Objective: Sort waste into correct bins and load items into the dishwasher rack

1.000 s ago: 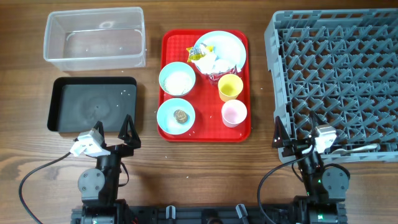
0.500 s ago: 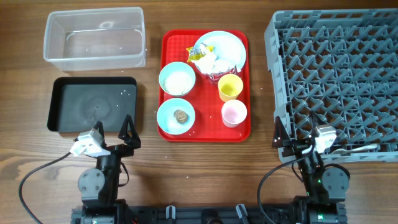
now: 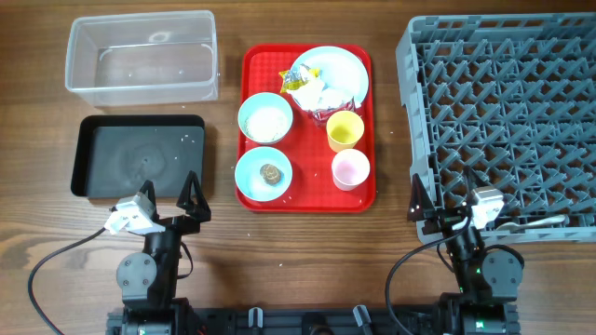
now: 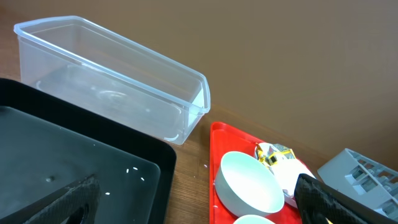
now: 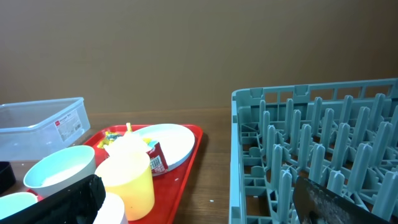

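A red tray [image 3: 308, 195] holds a light-blue plate [image 3: 343, 69] with crumpled white tissue [image 3: 321, 93] and yellow and red wrappers [image 3: 294, 82]. A bowl with rice [image 3: 265, 119], a bowl with a brown food bit [image 3: 264, 174], a yellow cup [image 3: 345, 131] and a pink cup [image 3: 350, 169] also stand on it. The clear tub [image 3: 142, 56] and black tray [image 3: 138, 156] lie left, the grey rack [image 3: 503, 121] right. My left gripper [image 3: 168, 200] is open near the black tray's front edge. My right gripper [image 3: 445, 200] is open at the rack's front left corner. Both are empty.
A few loose rice grains lie in the black tray [image 4: 74, 168] and on the wood between tray and rack. The clear tub [image 4: 112, 81] stands behind the black tray. The rack's front edge [image 5: 311, 162] is close to my right gripper.
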`<action>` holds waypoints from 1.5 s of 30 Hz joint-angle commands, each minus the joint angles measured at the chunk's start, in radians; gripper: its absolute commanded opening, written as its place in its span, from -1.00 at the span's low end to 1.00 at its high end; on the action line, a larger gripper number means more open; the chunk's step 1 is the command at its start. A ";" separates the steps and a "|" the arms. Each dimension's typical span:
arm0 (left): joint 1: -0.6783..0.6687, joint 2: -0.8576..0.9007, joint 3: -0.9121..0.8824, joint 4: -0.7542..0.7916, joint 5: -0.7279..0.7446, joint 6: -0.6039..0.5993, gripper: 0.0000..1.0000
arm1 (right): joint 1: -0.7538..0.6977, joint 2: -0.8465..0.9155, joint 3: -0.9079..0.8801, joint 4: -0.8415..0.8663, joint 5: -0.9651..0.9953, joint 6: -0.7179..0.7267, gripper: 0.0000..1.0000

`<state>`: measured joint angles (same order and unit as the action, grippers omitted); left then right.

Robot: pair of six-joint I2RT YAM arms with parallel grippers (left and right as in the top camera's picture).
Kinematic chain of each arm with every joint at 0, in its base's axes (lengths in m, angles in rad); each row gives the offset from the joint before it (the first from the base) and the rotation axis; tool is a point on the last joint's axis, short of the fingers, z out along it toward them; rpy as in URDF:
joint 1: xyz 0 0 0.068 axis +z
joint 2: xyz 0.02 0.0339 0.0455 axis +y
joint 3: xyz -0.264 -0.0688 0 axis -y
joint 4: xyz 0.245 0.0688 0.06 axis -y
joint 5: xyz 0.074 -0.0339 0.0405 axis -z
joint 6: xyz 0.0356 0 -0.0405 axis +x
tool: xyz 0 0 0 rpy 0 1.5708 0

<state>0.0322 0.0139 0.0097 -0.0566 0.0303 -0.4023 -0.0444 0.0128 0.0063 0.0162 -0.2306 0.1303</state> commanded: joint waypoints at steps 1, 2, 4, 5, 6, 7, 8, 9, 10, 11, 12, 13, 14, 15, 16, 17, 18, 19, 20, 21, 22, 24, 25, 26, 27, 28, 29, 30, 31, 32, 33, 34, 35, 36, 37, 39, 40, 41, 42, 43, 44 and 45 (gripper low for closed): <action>-0.005 -0.007 -0.003 0.006 -0.006 0.005 1.00 | 0.005 -0.002 -0.001 0.003 0.013 0.004 0.99; -0.005 -0.007 -0.003 0.007 -0.006 0.005 1.00 | 0.005 -0.002 -0.001 0.006 0.013 0.004 0.99; -0.005 -0.007 -0.003 0.016 0.002 0.005 1.00 | 0.005 -0.002 -0.001 0.006 0.013 0.003 0.99; -0.005 -0.007 -0.003 0.027 0.016 0.005 1.00 | 0.005 -0.002 -0.001 0.009 0.011 0.007 0.99; -0.005 -0.007 -0.003 0.051 0.049 0.005 1.00 | 0.005 -0.002 -0.001 0.019 0.000 0.013 0.99; -0.005 -0.007 -0.003 0.074 0.063 0.005 1.00 | 0.005 -0.002 -0.001 0.050 -0.020 0.013 0.99; -0.005 -0.007 -0.003 0.092 0.063 0.005 1.00 | 0.005 -0.002 -0.001 0.084 -0.033 0.011 0.99; -0.005 -0.007 -0.003 0.101 0.063 0.006 1.00 | 0.005 -0.001 0.011 0.095 -0.034 0.011 0.99; -0.005 -0.007 0.000 0.100 0.065 0.006 1.00 | 0.005 0.002 0.021 0.095 -0.040 0.008 0.99; -0.005 -0.007 0.007 0.097 0.066 0.006 1.00 | 0.005 0.007 0.029 0.095 -0.048 0.002 0.99; -0.005 -0.004 0.018 0.093 0.066 0.011 1.00 | 0.005 0.021 0.045 0.095 -0.061 0.001 0.99; -0.005 0.013 0.042 0.093 0.078 0.060 1.00 | 0.005 0.046 0.064 0.095 -0.073 0.000 0.99; -0.005 0.045 0.075 0.090 0.077 0.095 1.00 | 0.005 0.081 0.091 0.095 -0.087 0.000 1.00; -0.005 0.104 0.121 0.088 0.077 0.121 1.00 | 0.005 0.140 0.133 0.095 -0.106 -0.003 0.99; -0.005 0.146 0.150 0.087 0.078 0.138 1.00 | 0.005 0.173 0.156 0.095 -0.113 -0.010 0.99; -0.005 0.197 0.182 0.087 0.078 0.138 1.00 | 0.005 0.215 0.183 0.095 -0.117 -0.026 1.00; -0.005 0.290 0.239 0.087 0.088 0.146 1.00 | 0.005 0.287 0.228 0.095 -0.119 -0.044 0.99; -0.005 0.363 0.285 0.086 0.127 0.184 1.00 | 0.005 0.339 0.259 0.095 -0.126 -0.049 0.99; -0.005 0.457 0.352 0.068 0.167 0.211 1.00 | 0.005 0.390 0.292 0.094 -0.154 -0.052 0.99; -0.007 0.552 0.436 0.030 0.182 0.217 1.00 | 0.005 0.464 0.347 0.089 -0.188 -0.053 0.99; -0.013 0.642 0.525 -0.021 0.190 0.217 1.00 | 0.005 0.534 0.414 0.063 -0.221 -0.069 1.00; -0.049 0.847 0.758 -0.175 0.190 0.225 1.00 | 0.005 0.678 0.592 -0.068 -0.254 -0.122 0.99; -0.076 0.947 0.874 -0.261 0.190 0.269 1.00 | 0.005 0.757 0.702 -0.172 -0.259 -0.150 0.99; -0.114 1.057 0.996 -0.354 0.189 0.326 1.00 | 0.005 0.827 0.806 -0.270 -0.258 -0.173 0.99; -0.146 1.151 1.087 -0.415 0.184 0.365 1.00 | 0.005 0.897 0.893 -0.350 -0.258 -0.191 0.99; -0.188 1.278 1.195 -0.484 0.172 0.380 1.00 | 0.005 0.991 1.007 -0.451 -0.258 -0.203 0.99; -0.212 1.366 1.262 -0.528 0.171 0.381 1.00 | 0.005 1.053 1.077 -0.500 -0.276 -0.203 0.99; -0.238 1.452 1.317 -0.563 0.171 0.381 1.00 | 0.005 1.109 1.141 -0.532 -0.319 -0.207 0.99; -0.259 1.519 1.348 -0.577 0.171 0.381 1.00 | 0.005 1.146 1.178 -0.541 -0.351 -0.209 0.99; -0.275 1.563 1.360 -0.580 0.171 0.380 1.00 | 0.005 1.171 1.201 -0.535 -0.383 -0.209 0.99; -0.301 1.626 1.363 -0.572 0.171 0.381 1.00 | 0.005 1.201 1.218 -0.478 -0.446 -0.209 0.99; -0.313 1.661 1.363 -0.561 0.171 0.380 1.00 | 0.005 1.209 1.218 -0.442 -0.464 -0.208 1.00; -0.325 1.698 1.363 -0.554 0.171 0.380 1.00 | 0.005 1.224 1.218 -0.375 -0.477 -0.174 1.00; -0.335 1.738 1.363 -0.533 0.172 0.380 1.00 | 0.005 1.239 1.218 -0.302 -0.481 -0.090 1.00; -0.341 1.762 1.363 -0.510 0.190 0.380 1.00 | 0.005 1.249 1.218 -0.269 -0.481 -0.027 0.99; -0.350 1.787 1.363 -0.397 0.237 0.385 1.00 | 0.005 1.263 1.218 -0.262 -0.481 -0.026 0.99; -0.351 1.789 1.365 -0.339 0.253 0.388 1.00 | 0.005 1.268 1.217 -0.275 -0.481 -0.026 0.99; -0.352 1.793 1.376 -0.294 0.254 0.388 1.00 | 0.005 1.273 1.217 -0.298 -0.481 -0.026 0.99; -0.352 1.817 1.430 -0.278 0.254 0.389 1.00 | 0.005 1.273 1.217 -0.327 -0.473 -0.026 1.00; -0.354 1.848 1.487 -0.289 0.259 0.399 1.00 | 0.005 1.273 1.217 -0.357 -0.465 -0.031 1.00; -0.357 1.894 1.558 -0.311 0.262 0.413 1.00 | 0.005 1.273 1.217 -0.391 -0.466 -0.050 0.99; -0.363 1.945 1.620 -0.330 0.269 0.436 1.00 | 0.005 1.273 1.217 -0.423 -0.460 -0.057 0.99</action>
<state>-0.3153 1.8534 1.4818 -0.3664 0.2668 -0.0257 -0.0437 1.2778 1.2068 -0.3656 -0.6838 0.0849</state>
